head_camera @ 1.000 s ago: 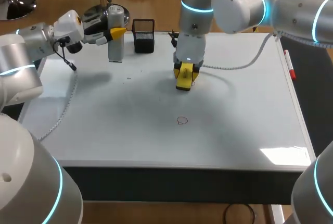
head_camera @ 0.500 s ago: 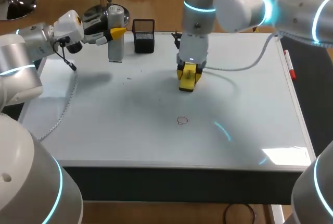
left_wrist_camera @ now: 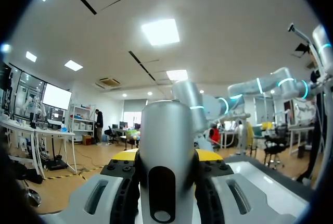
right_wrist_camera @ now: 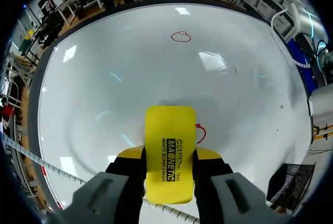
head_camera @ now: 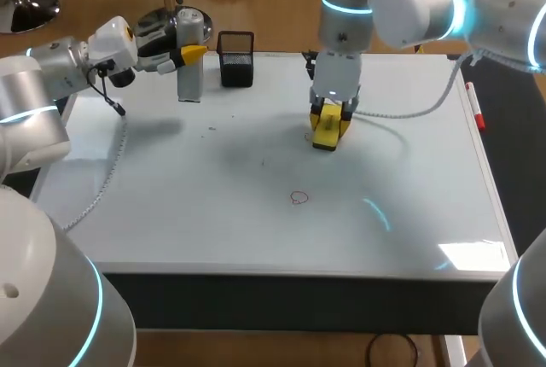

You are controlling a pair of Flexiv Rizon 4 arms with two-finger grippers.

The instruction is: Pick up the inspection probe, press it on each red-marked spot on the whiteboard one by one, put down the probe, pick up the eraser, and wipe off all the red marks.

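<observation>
At the far middle of the whiteboard (head_camera: 256, 239), the right gripper (head_camera: 329, 121) is closed on the yellow eraser (right_wrist_camera: 169, 151), held low at the board with a small red mark (right_wrist_camera: 201, 133) just beside it; whether the eraser touches the surface cannot be told. A second red mark (head_camera: 298, 198), a small loop, lies nearer the front edge, well apart. At the far left, the left gripper (head_camera: 193, 52) clasps the silver probe (head_camera: 188, 81), upright beside a black mesh cup (head_camera: 236, 61).

A broad, glossy white table (head_camera: 188, 213) with a dark front edge fills the scene. Bright patches of reflected light (head_camera: 467, 254) gleam near its front right corner.
</observation>
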